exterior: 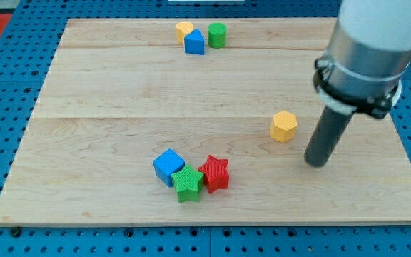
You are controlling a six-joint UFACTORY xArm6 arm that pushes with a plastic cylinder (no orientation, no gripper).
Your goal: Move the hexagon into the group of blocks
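Observation:
A yellow hexagon block (pixel 284 126) lies alone on the wooden board, right of centre. My tip (pixel 317 162) rests on the board just to the right of and below the hexagon, a short gap apart from it. A group of three touching blocks lies at the bottom centre: a blue cube (pixel 168 166), a green star (pixel 188 183) and a red star (pixel 215 173). The hexagon is well to the right of and above this group.
A second cluster sits at the view's top: a yellow block (pixel 184 29), a blue block with a pointed top (pixel 194 42) and a green cylinder (pixel 217 34). The wooden board (pixel 84 107) lies on a blue pegboard. The arm's pale body (pixel 373 43) fills the top right.

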